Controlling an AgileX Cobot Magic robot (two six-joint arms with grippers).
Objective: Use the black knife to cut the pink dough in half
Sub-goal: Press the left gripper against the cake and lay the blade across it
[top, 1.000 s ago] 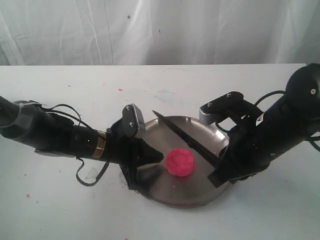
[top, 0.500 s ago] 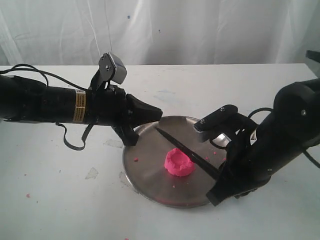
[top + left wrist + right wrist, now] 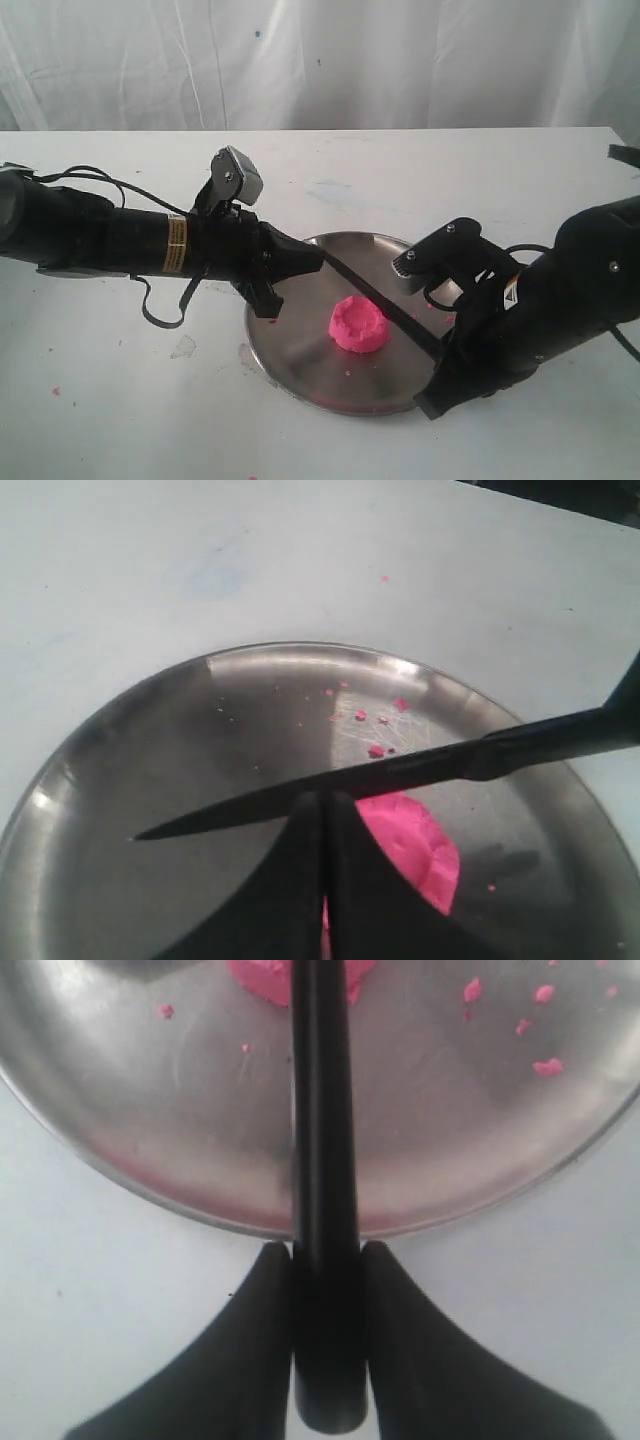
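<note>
The pink dough (image 3: 359,325) is one round lump with a dented top, lying in the middle of the steel plate (image 3: 295,345). The black knife (image 3: 385,300) slants over it, blade just above the lump's far side. My right gripper (image 3: 440,362) is shut on the knife's handle (image 3: 325,1290) beyond the plate's rim (image 3: 150,1175). My left gripper (image 3: 316,258) is shut, and its joined tips (image 3: 325,800) meet the blade (image 3: 400,772) near its pointed end. In the left wrist view the dough (image 3: 425,845) shows partly behind the fingers.
Tiny pink crumbs (image 3: 375,750) dot the plate, and a few specks lie on the white table (image 3: 120,400). A loose black cable (image 3: 160,300) hangs under the left arm. A white curtain closes the back.
My left arm rose from the plate's left side, then came down a little until its shut tips met the blade. The right arm shifted slightly lower with the knife.
</note>
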